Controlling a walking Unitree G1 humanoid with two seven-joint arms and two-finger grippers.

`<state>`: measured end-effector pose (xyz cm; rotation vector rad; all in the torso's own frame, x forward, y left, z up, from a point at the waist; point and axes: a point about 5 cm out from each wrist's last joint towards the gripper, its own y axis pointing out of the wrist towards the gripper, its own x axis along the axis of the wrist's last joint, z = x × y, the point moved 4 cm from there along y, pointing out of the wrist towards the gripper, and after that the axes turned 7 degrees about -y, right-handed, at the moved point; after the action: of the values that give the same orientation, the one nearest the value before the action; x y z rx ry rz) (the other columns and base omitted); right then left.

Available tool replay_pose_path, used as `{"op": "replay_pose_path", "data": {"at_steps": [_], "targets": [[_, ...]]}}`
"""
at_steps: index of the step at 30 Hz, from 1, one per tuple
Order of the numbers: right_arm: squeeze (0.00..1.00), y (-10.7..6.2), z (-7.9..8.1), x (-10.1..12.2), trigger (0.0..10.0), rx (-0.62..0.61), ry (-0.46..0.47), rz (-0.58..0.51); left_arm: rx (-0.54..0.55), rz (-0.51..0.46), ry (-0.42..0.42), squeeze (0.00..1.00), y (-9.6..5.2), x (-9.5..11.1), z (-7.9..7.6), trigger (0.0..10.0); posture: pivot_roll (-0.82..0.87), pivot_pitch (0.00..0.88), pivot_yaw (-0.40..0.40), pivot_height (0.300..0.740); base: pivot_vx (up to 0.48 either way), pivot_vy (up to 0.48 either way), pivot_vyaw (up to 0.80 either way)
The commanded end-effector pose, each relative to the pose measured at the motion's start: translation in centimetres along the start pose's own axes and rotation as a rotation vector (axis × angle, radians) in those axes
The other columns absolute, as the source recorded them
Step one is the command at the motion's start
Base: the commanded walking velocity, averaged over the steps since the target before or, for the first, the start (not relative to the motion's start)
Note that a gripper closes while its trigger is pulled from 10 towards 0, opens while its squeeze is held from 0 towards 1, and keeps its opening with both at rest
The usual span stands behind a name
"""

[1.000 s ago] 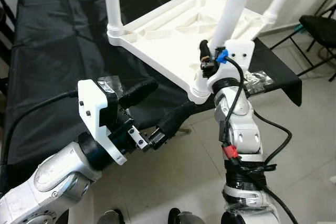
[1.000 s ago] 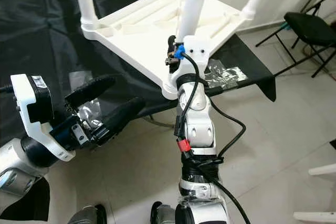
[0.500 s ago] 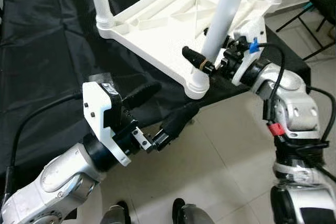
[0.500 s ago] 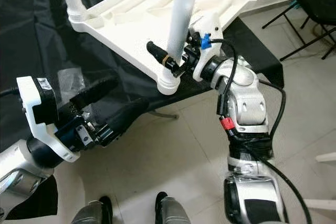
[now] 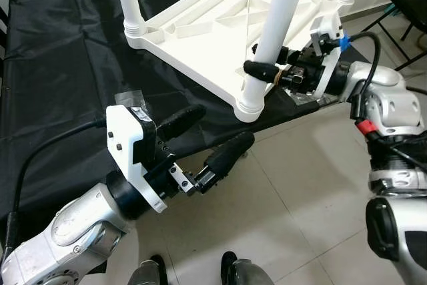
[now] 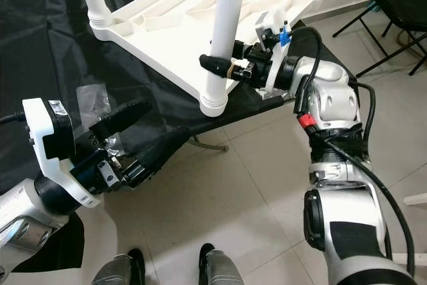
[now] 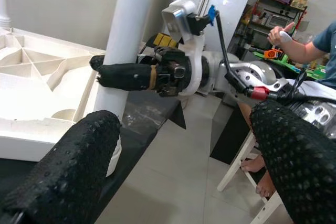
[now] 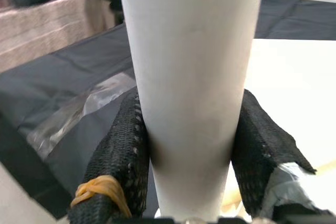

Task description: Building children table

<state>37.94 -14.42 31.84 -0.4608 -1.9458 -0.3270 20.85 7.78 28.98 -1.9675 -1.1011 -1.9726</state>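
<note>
**At the table's near corner, the right gripper clamps a leg**

On the black-draped bench (image 5: pixel 60 65) lies the white children's table (image 5: pixel 200 38), flipped upside down with its legs pointing up. The right gripper (image 6: pixel 223 66) reaches in from the side and pinches the near corner leg (image 5: pixel 277 25) just above its socket; from the right wrist the white tube sits squarely between the two black fingers (image 8: pixel 121 150), both pressed against it, one carrying a yellow rubber band (image 8: pixel 100 190). The left gripper (image 5: pixel 210 138) hovers below and in front of that corner, off the bench edge over the tiled floor (image 5: pixel 293 198), its fingers spread wide with nothing between them. Some crumpled clear plastic (image 6: pixel 93 98) lies on the cloth close behind its upper finger. Past the fingers, in the left wrist view, a person's raised hand (image 7: pixel 279 34) and bare feet (image 7: pixel 252 163) beside a white chair show
</note>
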Motion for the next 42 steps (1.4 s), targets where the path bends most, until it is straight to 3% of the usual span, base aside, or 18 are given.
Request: {"op": "replay_pose_path", "data": {"at_steps": [1, 8, 9, 10, 11, 13, 14, 15, 17, 18, 20, 27, 28, 29, 30, 35, 39, 42], "targets": [[0.0, 0.1, 0.5, -0.3, 0.0, 0.062, -0.004, 0.012, -0.014, 0.014, -0.006, 0.0, -0.2, -0.1, -0.5, 10.0, 0.07, 0.334, -0.072, 0.74, 0.0, 0.0, 0.0], [0.0, 0.3, 0.2, -2.4, 0.0, -0.083, -0.017, 0.099, -0.018, 0.013, -0.008, 0.0, -0.2, -0.2, -0.6, 10.0, 0.06, 0.333, -0.087, 0.74, 0.0, 0.0, 0.0], [0.0, 0.9, 0.5, -4.5, 0.0, -0.266, 0.012, 0.139, -0.016, 0.014, -0.007, 0.0, -0.2, -0.4, -0.6, 10.0, 0.06, 0.309, -0.124, 0.74, 0.0, 0.0, 0.0], [0.0, 0.9, 0.5, -4.5, 0.0, -0.266, 0.012, 0.139, -0.016, 0.014, -0.007, 0.0, -0.2, -0.4, -0.6, 10.0, 0.06, 0.309, -0.124, 0.74, 0.0, 0.0, 0.0], [0.0, 0.8, 2.1, -8.0, 0.0, -0.627, 0.131, 0.179, -0.009, 0.01, -0.004, 0.0, -0.3, -0.5, -0.5, 10.0, 0.05, 0.282, -0.125, 0.74, 0.0, 0.0, 0.0], [0.0, 0.8, 2.1, -8.0, 0.0, -0.627, 0.131, 0.179, -0.009, 0.01, -0.004, 0.0, -0.3, -0.5, -0.5, 10.0, 0.05, 0.282, -0.125, 0.74, 0.0, 0.0, 0.0], [0.0, 0.1, 4.7, -11.5, 0.0, -0.878, 0.239, 0.268, -0.004, 0.004, 0.004, 0.0, -0.1, -0.6, -0.3, 10.0, 0.06, 0.274, -0.121, 0.74, 0.0, 0.0, 0.0], [0.0, 0.6, 6.6, -13.2, 0.0, -1.003, 0.3, 0.326, -0.011, -0.001, 0.011, 0.0, 0.2, -0.6, -0.2, 10.0, 0.05, 0.258, -0.102, 0.74, 0.0, 0.0, 0.0], [0.0, 0.6, 6.6, -13.2, 0.0, -1.003, 0.3, 0.326, -0.011, -0.001, 0.011, 0.0, 0.2, -0.6, -0.2, 10.0, 0.05, 0.258, -0.102, 0.74, 0.0, 0.0, 0.0], [0.0, 1.9, 7.2, -13.6, 0.0, -1.032, 0.321, 0.337, -0.019, -0.008, 0.011, 0.0, 0.4, -0.6, -0.1, 10.0, 0.05, 0.254, -0.098, 0.74, 0.0, 0.0, 0.0], [0.0, 4.4, 5.8, -12.3, 0.0, -1.001, 0.256, 0.294, -0.028, -0.005, 0.011, 0.0, 0.5, -0.7, 0.2, 10.0, 0.04, 0.241, -0.087, 0.74, 0.0, 0.0, 0.0], [0.0, 5.4, 4.3, -10.9, 0.0, -1.007, 0.208, 0.253, -0.018, 0.009, 0.019, 0.0, 0.4, -0.9, 0.7, 10.0, 0.04, 0.232, -0.083, 0.74, 0.0, 0.0, 0.0], [0.0, 6.3, 4.1, -9.4, 10.0, -0.941, 0.197, 0.181, -0.015, 0.012, 0.021, 0.0, 0.5, -1.0, 0.9, 10.0, 0.04, 0.233, -0.071, 0.74, 0.0, 0.0, 0.0], [0.0, 6.8, 4.2, -8.0, 10.0, -0.882, 0.174, 0.128, -0.015, 0.015, 0.023, 0.0, 0.6, -1.1, 0.9, 10.0, 0.04, 0.235, -0.07, 0.74, 0.0, 0.0, 0.0], [1.0, 7.4, 4.9, -6.5, 10.0, -0.772, 0.196, 0.039, -0.015, 0.016, 0.023, 0.0, 0.6, -1.1, 0.9, 10.0, 0.03, 0.238, -0.066, 0.74, 0.0, 0.0, 0.0], [1.0, 7.2, 6.7, -3.7, 10.0, -0.625, 0.23, -0.098, -0.014, 0.017, 0.028, 0.0, 0.6, -1.1, 1.0, 10.0, 0.03, 0.246, -0.065, 0.74, 0.0, 0.0, 0.0], [1.0, 4.4, 6.2, -2.0, 10.0, -0.441, 0.12, -0.138, -0.012, 0.023, 0.028, 0.0, 0.6, -1.3, 1.0, 10.0, 0.03, 0.254, -0.06, 0.74, 0.0, 0.0, 0.0], [1.0, 3.9, 5.2, -2.1, 10.0, -0.448, 0.084, -0.126, -0.014, 0.023, 0.027, 0.0, 0.6, -1.3, 0.9, 10.0, 0.04, 0.269, -0.061, 0.74, 0.0, 0.0, 0.0]]}}
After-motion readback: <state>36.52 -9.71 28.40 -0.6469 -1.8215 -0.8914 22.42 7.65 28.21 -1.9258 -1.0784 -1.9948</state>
